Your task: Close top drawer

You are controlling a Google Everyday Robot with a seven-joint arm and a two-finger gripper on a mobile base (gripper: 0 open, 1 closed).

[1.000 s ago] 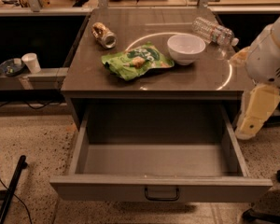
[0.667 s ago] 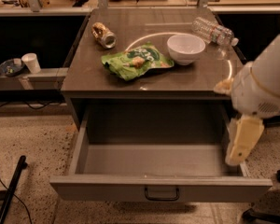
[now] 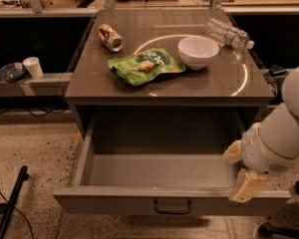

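Note:
The top drawer (image 3: 114, 202) is a wide grey metal drawer pulled far out of the cabinet, and its inside (image 3: 159, 169) is bare. A small dark loop handle (image 3: 172, 206) sits at the centre of its flat front. My gripper (image 3: 245, 184) is cream coloured, at the end of the white arm (image 3: 281, 138) that comes in from the right. It hangs at the drawer's front right corner, over the top edge of the front panel. The two lower drawers are out of view.
On the cabinet top (image 3: 214, 83) lie a can (image 3: 111, 37), a green snack bag (image 3: 145, 64), a white bowl (image 3: 198, 52) and a plastic bottle (image 3: 228, 34). A white cup (image 3: 33, 66) stands on a ledge at left. A dark pole (image 3: 11, 203) and a cable lie on the floor at left.
My arm and gripper have moved down and toward the camera, from beside the cabinet's right edge to the drawer's front right corner. The drawer has not visibly moved.

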